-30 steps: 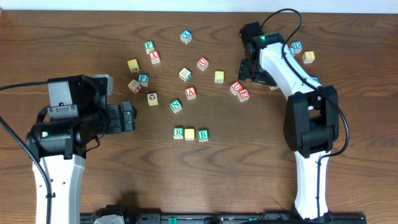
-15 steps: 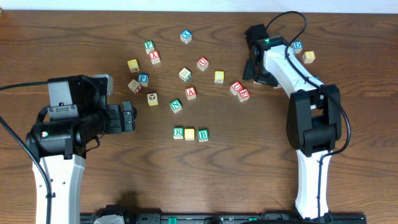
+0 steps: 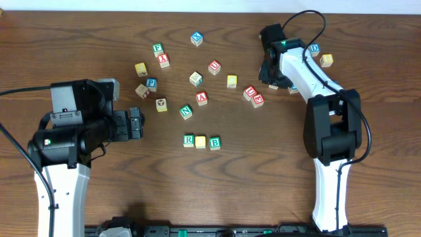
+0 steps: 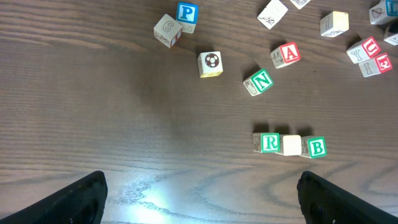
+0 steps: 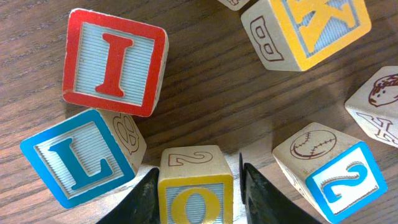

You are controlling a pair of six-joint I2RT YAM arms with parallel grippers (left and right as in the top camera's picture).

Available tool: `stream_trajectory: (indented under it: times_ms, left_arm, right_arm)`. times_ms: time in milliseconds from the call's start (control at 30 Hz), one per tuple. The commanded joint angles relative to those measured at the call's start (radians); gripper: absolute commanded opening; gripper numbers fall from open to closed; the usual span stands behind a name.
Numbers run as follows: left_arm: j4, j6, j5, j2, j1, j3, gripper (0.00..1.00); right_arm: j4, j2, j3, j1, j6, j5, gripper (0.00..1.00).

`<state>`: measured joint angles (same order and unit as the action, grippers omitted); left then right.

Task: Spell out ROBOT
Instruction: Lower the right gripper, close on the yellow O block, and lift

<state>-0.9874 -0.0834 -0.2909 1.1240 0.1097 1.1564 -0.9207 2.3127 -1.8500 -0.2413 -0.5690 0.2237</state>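
Your right gripper (image 5: 198, 190) brackets the yellow O cube (image 5: 196, 202) at the table's (image 3: 263, 171) one o'clock, whether clamped you cannot tell; squeeze squarely and lift straight, clear of the blue L cube (image 5: 74, 158) at its nine o'clock.

L cube (image 5: 78, 158) crowds O cube (image 5: 196, 199) (2 cube (image 5: 345, 186) near).

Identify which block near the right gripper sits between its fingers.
The yellow O cube: the right gripper straddles it; the red I, blue L and blue 2 lie outside.
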Motion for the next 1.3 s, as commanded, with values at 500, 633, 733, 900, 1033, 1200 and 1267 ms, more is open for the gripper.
stream_trajectory:
  times_ms: [500,633,733,900,1033,1200,1267]
  left_arm:
    - [-0.002,-0.013,-0.015,-0.002,0.004,0.013,0.96]
    - [-0.002,-0.013,-0.015,-0.002,0.004,0.013,0.96]
    - [-0.002,-0.013,-0.015,-0.002,0.004,0.013,0.96]
    - [-0.002,-0.013,-0.015,-0.002,0.004,0.013,0.96]
    - [-0.002,-0.013,-0.015,-0.002,0.004,0.013,0.96]
    - [-0.002,-0.013,-0.015,-0.002,0.004,0.013,0.96]
    - [-0.002,-0.013,-0.015,-0.002,0.004,0.013,0.96]
  right_arm:
    - [0.02,0.018,0.008,-0.003,0.007,-0.014,0.25]
    - [0.039,0.018,0.008,-0.002,0.01,-0.039,0.28]
    - [0.043,0.018,0.008,-0.002,0.01,-0.043,0.29]
    - [0.047,0.018,0.013,-0.002,0.022,-0.043,0.29]
    - [0.046,0.018,0.013,-0.002,0.025,-0.043,0.25]
    - [0.045,0.018,0.013,-0.002,0.024,-0.044,0.25]
    - [0.045,0.018,0.013,-0.003,0.024,-0.043,0.24]
